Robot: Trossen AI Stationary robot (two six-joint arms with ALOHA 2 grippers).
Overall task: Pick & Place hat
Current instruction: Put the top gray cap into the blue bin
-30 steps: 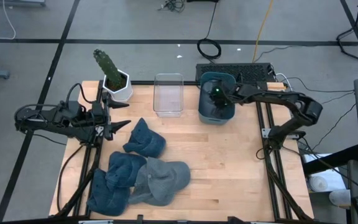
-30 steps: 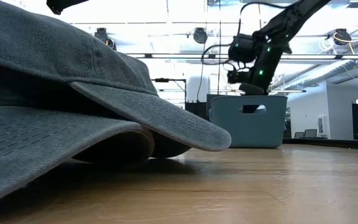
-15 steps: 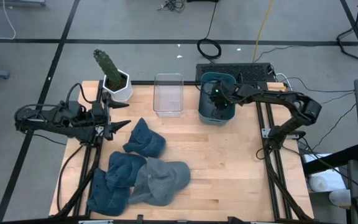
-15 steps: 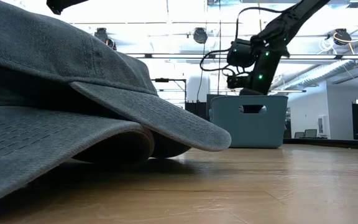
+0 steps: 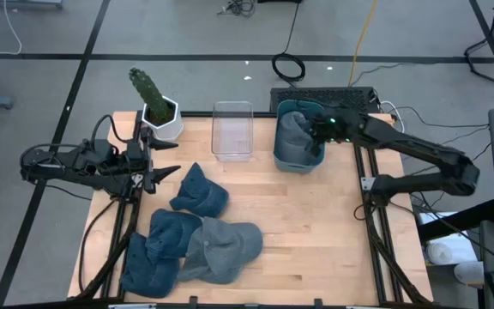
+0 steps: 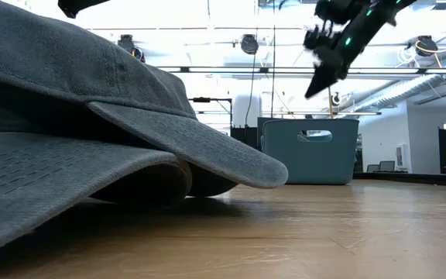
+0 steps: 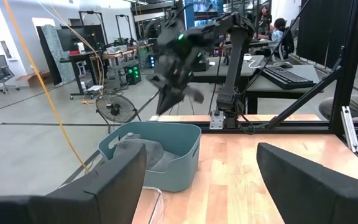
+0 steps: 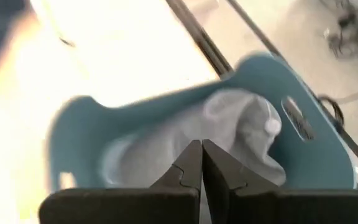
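Observation:
A grey hat (image 5: 294,129) lies crumpled inside the blue bin (image 5: 281,160) at the table's far edge; it also shows in the right wrist view (image 8: 229,130) and the left wrist view (image 7: 143,152). My right gripper (image 5: 317,132) is shut and empty, above the bin's right side; in the low view it (image 6: 317,84) hangs well above the bin (image 6: 310,151). My left gripper (image 5: 168,160) is open and empty at the table's left. Near it a blue hat (image 5: 200,193) lies on the table. A grey hat (image 5: 228,249) and two blue hats (image 5: 163,236) lie heaped at the near left.
A clear plastic box (image 5: 232,130) stands left of the blue bin. A potted cactus (image 5: 154,101) stands at the far left corner. A keyboard (image 5: 350,99) lies behind the bin. Bare wood (image 5: 316,232) shows on the table's right half.
My right gripper has risen out of the blue bin. The grey hat now shows lying in the bin, where the gripper covered it before.

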